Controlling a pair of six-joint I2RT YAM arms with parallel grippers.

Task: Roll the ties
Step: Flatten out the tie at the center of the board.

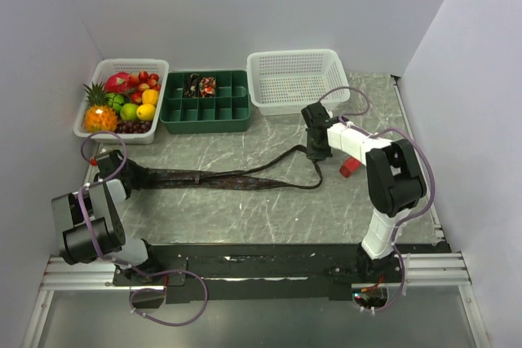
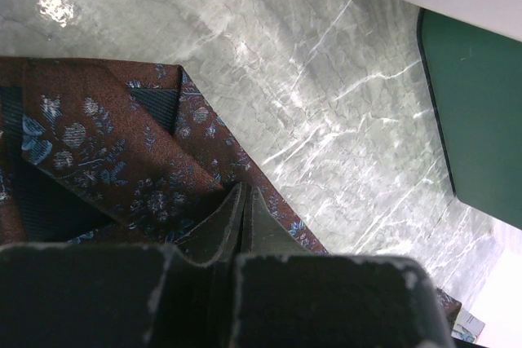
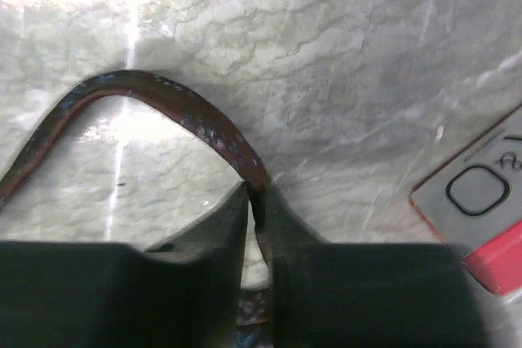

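Tie (image 1: 236,177) stretched flat on bench (image 1: 245,222) in front of green tray (image 1: 205,112). Left tool (image 2: 246,195) clenched, tips down on wide end, arm folded low. Right tool (image 3: 257,197) pinches narrow part, arm extended right of tray.

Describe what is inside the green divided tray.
Dark, red-flecked bundles, probably rolled ties, fill two back cells of the green tray. The dividers hide parts of the other cells' floors.

We read no words; the white label (image 3: 477,190) on the red bar (image 3: 497,265) at right shows a black ring and some unclear dark marks.
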